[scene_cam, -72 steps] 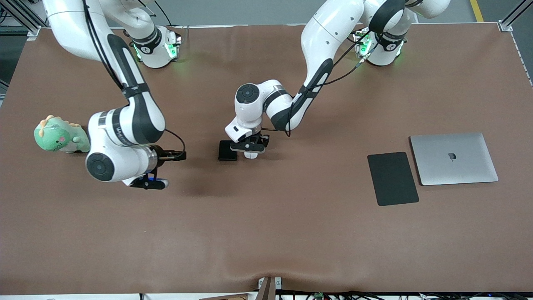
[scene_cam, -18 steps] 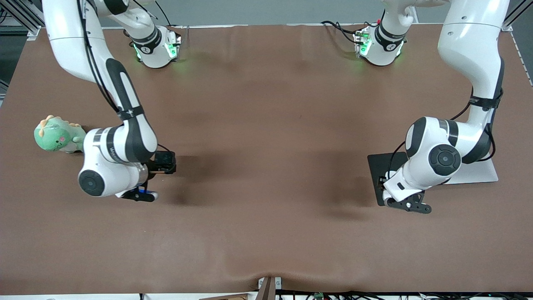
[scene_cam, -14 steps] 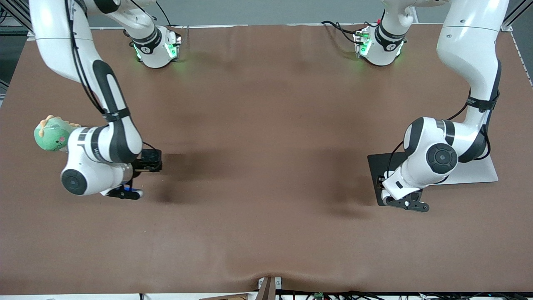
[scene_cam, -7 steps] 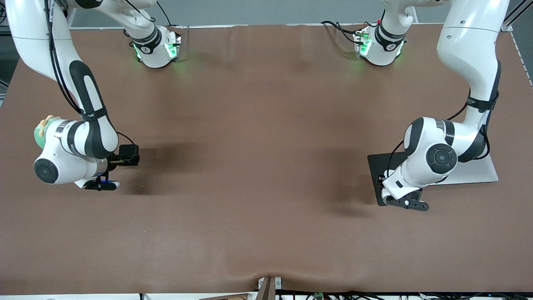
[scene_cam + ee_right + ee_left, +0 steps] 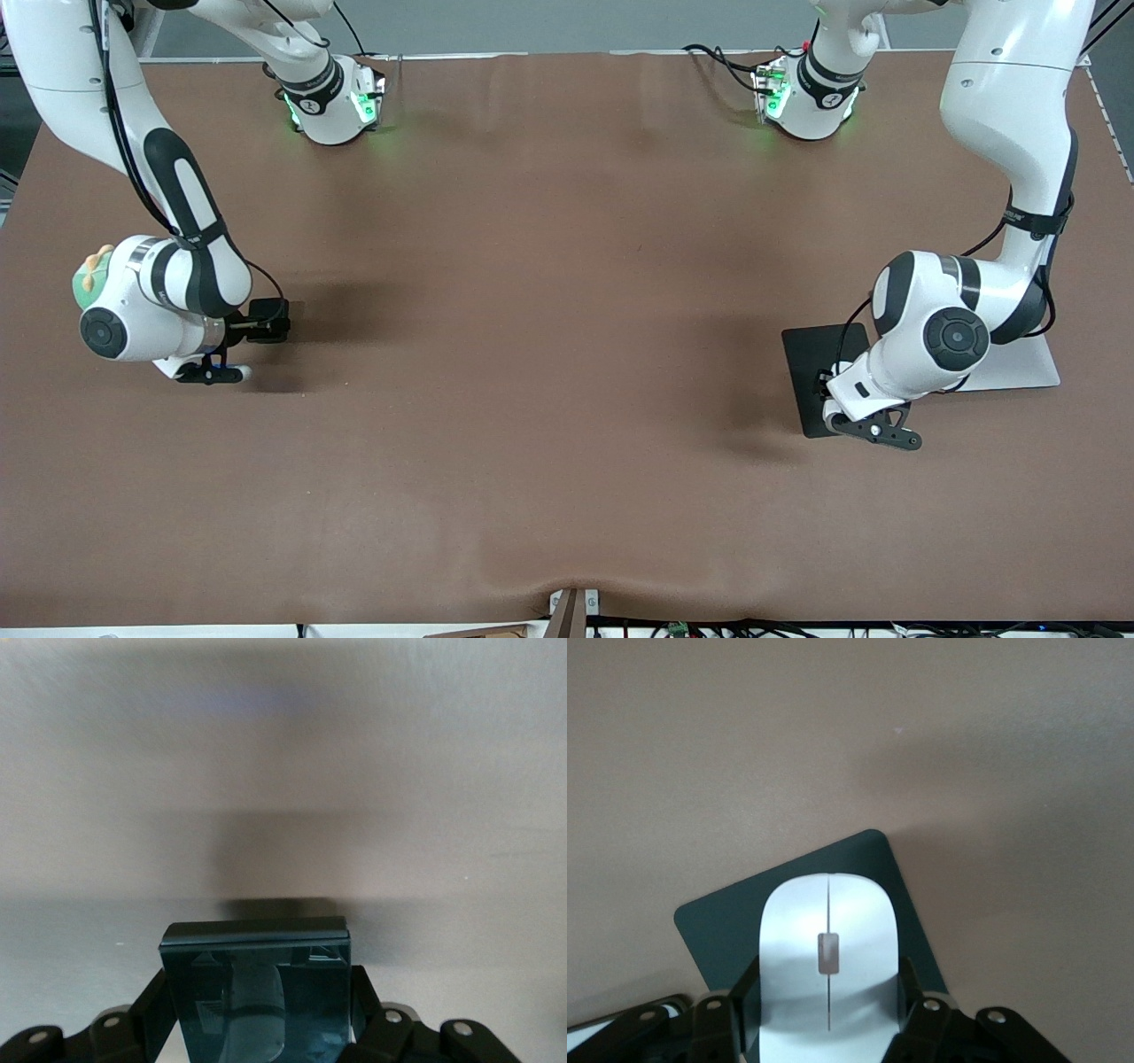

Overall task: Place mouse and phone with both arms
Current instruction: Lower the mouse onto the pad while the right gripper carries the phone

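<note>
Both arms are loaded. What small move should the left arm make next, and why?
Probably lower the left gripper straight down. It is shut on the mouse, which hangs over the black mouse pad beside the laptop, so only the set-down seems left. The right gripper holds the phone over bare table.

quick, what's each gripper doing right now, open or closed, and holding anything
Left gripper: closed on the mouse, over the mouse pad.
Right gripper: closed on the phone, over the table beside the plush toy.
</note>
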You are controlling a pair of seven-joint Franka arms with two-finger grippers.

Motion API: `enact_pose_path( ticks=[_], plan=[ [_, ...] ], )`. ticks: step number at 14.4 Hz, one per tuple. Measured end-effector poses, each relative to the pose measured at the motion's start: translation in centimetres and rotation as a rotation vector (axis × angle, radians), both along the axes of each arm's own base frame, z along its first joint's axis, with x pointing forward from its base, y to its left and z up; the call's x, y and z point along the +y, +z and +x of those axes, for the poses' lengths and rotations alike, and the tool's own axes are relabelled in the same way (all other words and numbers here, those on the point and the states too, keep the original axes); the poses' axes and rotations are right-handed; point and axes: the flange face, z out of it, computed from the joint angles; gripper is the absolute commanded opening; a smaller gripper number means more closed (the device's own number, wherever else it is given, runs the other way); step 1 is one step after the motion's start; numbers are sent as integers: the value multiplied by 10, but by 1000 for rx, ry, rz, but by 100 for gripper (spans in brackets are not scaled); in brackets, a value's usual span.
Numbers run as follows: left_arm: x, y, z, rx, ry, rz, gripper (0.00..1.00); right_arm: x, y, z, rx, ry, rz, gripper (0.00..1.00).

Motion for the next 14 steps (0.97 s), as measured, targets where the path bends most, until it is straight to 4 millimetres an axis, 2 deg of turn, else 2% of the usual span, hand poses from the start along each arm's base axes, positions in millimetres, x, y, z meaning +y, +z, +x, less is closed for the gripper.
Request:
enact_pose_path(
  ticks=[4,5,6,7,10,13,14],
  plan=[
    [-2,-17,-8,-54,-10,-21,0,-14,-10,-14,0,-20,-1,0],
    [-2,-19,-9,-71,-8,-26,0,-20,-10,-16,0,-33,0,5],
    [-3,-20,-9,-87,4,-32,0,-28,-10,-18,0,-47,0,45],
    [-3,-22,-10,-97,27,-37,0,-33,-10,-19,0,-57,0,99],
    [2,-34,-10,-109,126,-49,0,-35,-10,-19,0,-62,0,100],
    [27,-52,-8,-120,177,-57,0,-31,-4,-9,-24,-52,0,100],
    [34,-58,-9,-121,186,-59,11,-29,3,-1,-44,-46,-2,100]
  ],
)
